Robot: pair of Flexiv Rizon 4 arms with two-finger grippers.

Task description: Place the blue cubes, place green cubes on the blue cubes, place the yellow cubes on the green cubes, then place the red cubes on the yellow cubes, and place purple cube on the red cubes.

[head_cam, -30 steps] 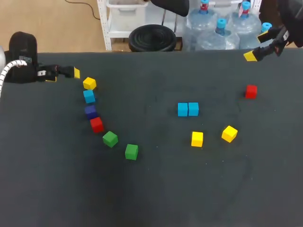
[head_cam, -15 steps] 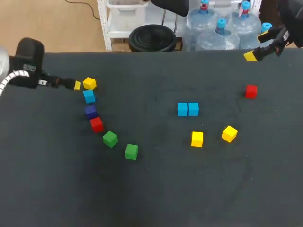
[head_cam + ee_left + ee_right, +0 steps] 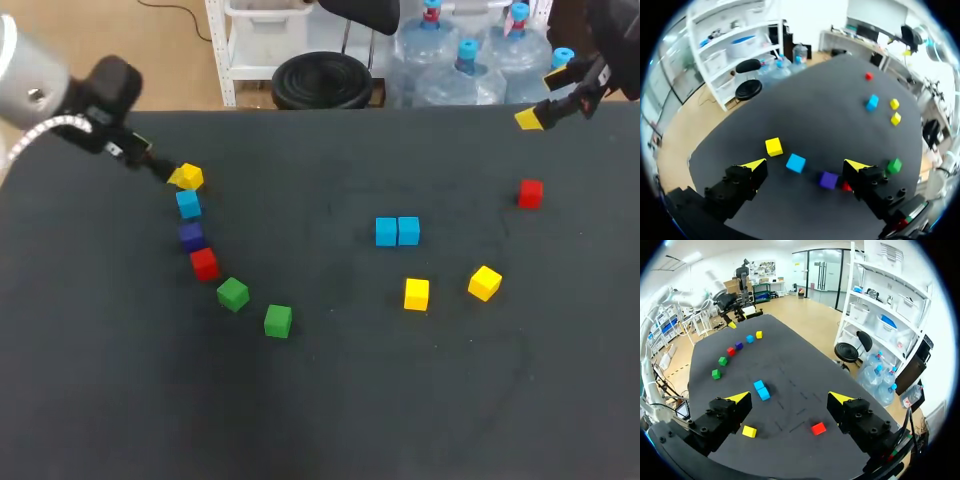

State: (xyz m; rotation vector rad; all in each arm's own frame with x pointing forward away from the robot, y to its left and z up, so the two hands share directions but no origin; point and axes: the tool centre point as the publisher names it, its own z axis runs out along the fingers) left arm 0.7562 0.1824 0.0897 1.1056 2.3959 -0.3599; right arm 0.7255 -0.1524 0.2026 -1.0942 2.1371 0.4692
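The left claw (image 3: 805, 167) has turned and now sits over the cube row, fingers wide, holding nothing. The loose blue cube (image 3: 796, 163) lies between the fingers, the yellow cube (image 3: 773, 146) just ahead, and the purple cube (image 3: 828, 180) beside one finger.

Judgement: a pick of this blue cube is being set up, to join the blue pair (image 3: 397, 231).

Against the earlier frames, the left arm has swung in from the bench (image 3: 330, 400) edge, and no cube has shifted. The right claw (image 3: 545, 97) is unchanged, wide and empty.

— What is the desk (image 3: 330, 420) like?
— Dark and matt, rather cloth-like. The green cube (image 3: 278, 321) and the blue cubes (image 3: 386, 232) look smooth, with a dull sheen.
— And the left arm (image 3: 28, 75)?
— It has a glossy silver shell and a white ribbed hose (image 3: 35, 133). The fingers (image 3: 737, 185) are matt black.
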